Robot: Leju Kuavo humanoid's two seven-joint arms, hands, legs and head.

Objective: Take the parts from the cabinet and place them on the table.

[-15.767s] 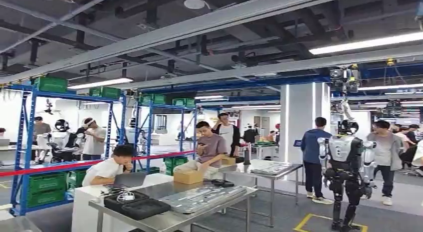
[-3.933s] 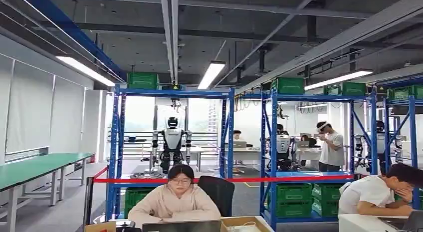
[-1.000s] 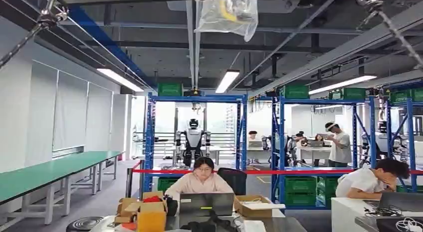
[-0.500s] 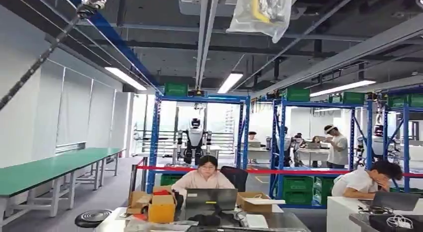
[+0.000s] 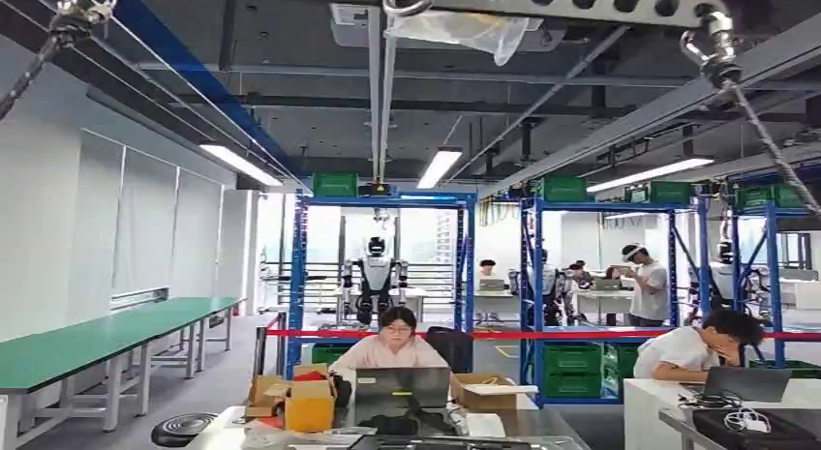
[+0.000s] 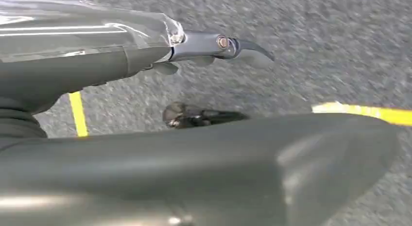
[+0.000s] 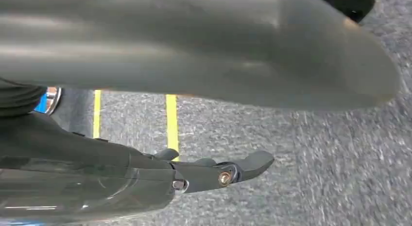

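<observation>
Both arms hang over grey floor; the left hand (image 6: 204,80) and right hand (image 7: 209,175) hold nothing, fingers straight and apart. With blue racks (image 5: 382,276) far ahead and no parts in sight, this fits walking either toward the cabinet or away from the worktop.

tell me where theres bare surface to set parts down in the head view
The long green bench along the left wall looks bare along its visible top. The near table is crowded: cardboard boxes, a laptop, cables. The table at right carries a laptop and a black case, with some white top free beside the seated person.
</observation>
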